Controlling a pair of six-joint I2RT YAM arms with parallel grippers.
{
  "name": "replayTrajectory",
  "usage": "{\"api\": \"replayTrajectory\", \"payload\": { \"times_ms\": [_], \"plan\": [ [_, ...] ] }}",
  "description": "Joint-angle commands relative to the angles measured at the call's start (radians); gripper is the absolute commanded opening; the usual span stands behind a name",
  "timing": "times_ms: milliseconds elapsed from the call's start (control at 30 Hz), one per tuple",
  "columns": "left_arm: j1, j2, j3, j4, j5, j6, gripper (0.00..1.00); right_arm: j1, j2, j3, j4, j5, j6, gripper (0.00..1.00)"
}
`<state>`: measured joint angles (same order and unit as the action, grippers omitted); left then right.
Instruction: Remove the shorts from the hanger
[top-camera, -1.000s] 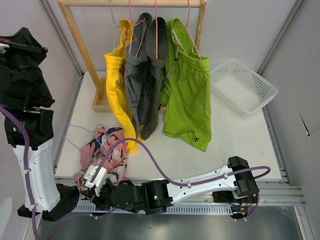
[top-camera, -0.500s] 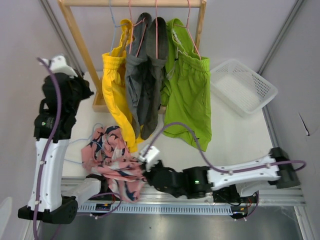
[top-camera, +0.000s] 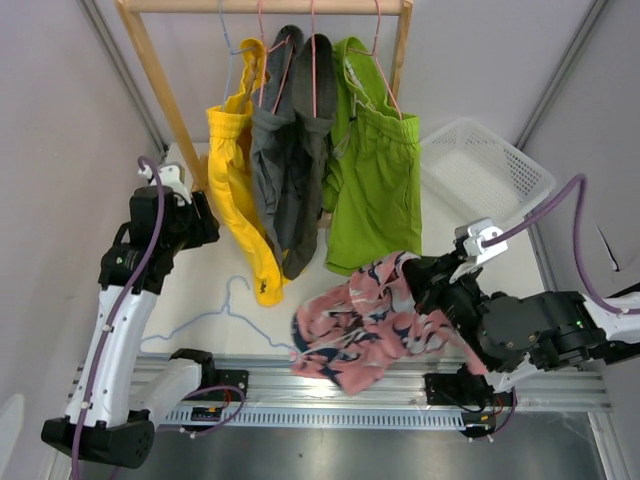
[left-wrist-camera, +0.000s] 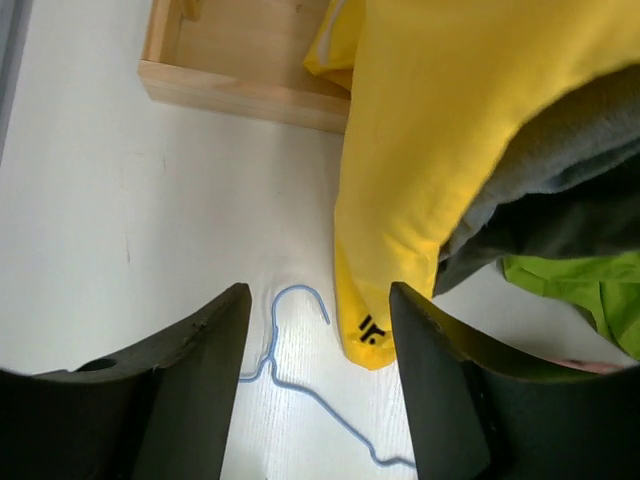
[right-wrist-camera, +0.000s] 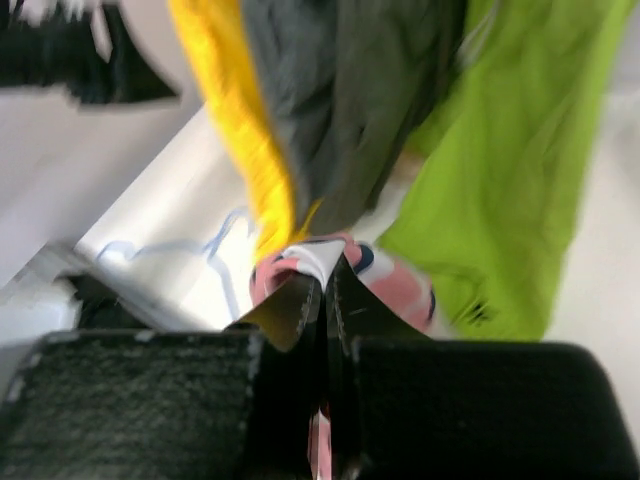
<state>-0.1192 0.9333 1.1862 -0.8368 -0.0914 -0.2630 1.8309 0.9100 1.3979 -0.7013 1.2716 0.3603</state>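
Pink shorts (top-camera: 365, 325) dangle crumpled; yellow shorts (top-camera: 232, 170), grey shorts (top-camera: 290, 175), green shorts (top-camera: 378, 190) hang.

**Left arm** (top-camera: 108, 345): white shell links between black joint housings, a purple left cable (top-camera: 152, 215) running alongside, and a white camera block (top-camera: 172, 180) at the wrist. **Right arm** (top-camera: 525, 335): matching black housings, a purple right cable (top-camera: 560, 200) and a small green light (top-camera: 577, 323). **Left gripper** (left-wrist-camera: 318, 310): broad matte-black fingers (left-wrist-camera: 195, 385) with rounded tips.

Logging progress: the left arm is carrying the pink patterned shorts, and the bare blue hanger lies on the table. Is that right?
No. It is the right arm that is carrying the pink patterned shorts, as the top view shows. The bare blue hanger does lie on the table.
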Motion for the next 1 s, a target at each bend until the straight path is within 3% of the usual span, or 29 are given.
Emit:
{"api": "replayTrajectory", "payload": {
  "times_ms": [0,33,100,133,200,233,400,500,567,600,633,667,833,867,967],
  "plan": [
    [0.006,-0.071,-0.029,0.053,0.083,-0.018,0.66,-0.033,0.02,0.041,0.492,0.137,-0.465,0.0],
    [0.006,-0.074,-0.043,0.053,0.084,-0.018,0.66,-0.047,0.024,0.061,0.588,0.111,-0.671,0.0],
    [0.006,-0.08,-0.072,0.056,0.084,-0.016,0.66,-0.128,0.044,0.116,0.733,0.06,-0.797,0.0],
    [0.006,-0.091,-0.083,0.062,0.084,-0.015,0.65,-0.169,0.061,0.207,0.727,0.002,-0.84,0.0],
    [0.006,-0.108,-0.125,0.073,0.084,-0.021,0.65,-0.273,0.136,0.321,0.633,-0.072,-0.847,0.0],
    [0.006,-0.135,-0.152,0.083,0.114,-0.025,0.65,-0.397,0.165,0.381,0.597,-0.151,-0.845,0.0],
    [0.006,-0.218,-0.243,0.149,0.16,-0.047,0.71,-0.741,0.446,0.865,0.418,-0.371,-0.886,0.0],
    [0.006,-0.246,-0.255,0.147,0.174,-0.055,0.75,-0.922,0.577,1.059,0.458,-0.443,-0.981,0.0],
    [0.006,-0.255,-0.255,0.139,0.205,-0.056,0.76,-1.056,0.598,1.046,0.564,-0.481,-1.009,0.0],
    [0.006,-0.258,-0.251,0.128,0.209,-0.058,0.76,-1.169,0.625,1.068,0.582,-0.517,-0.985,0.0],
    [0.006,-0.26,-0.249,0.12,0.213,-0.062,0.76,-1.17,0.647,1.093,0.579,-0.544,-0.938,0.0],
    [0.006,-0.264,-0.246,0.113,0.229,-0.068,0.76,-1.291,0.668,1.125,0.556,-0.581,-0.879,0.0],
    [0.004,-0.312,-0.293,0.103,0.308,-0.113,0.72,-1.56,0.827,1.211,0.671,-0.719,-0.678,0.0],
    [0.004,-0.327,-0.304,0.111,0.324,-0.125,0.72,-1.666,0.861,1.243,0.669,-0.73,-0.626,0.0],
    [0.004,-0.39,-0.359,0.142,0.361,-0.147,0.72,-1.876,0.941,1.279,0.689,-0.817,-0.365,0.0]
  ]
}}
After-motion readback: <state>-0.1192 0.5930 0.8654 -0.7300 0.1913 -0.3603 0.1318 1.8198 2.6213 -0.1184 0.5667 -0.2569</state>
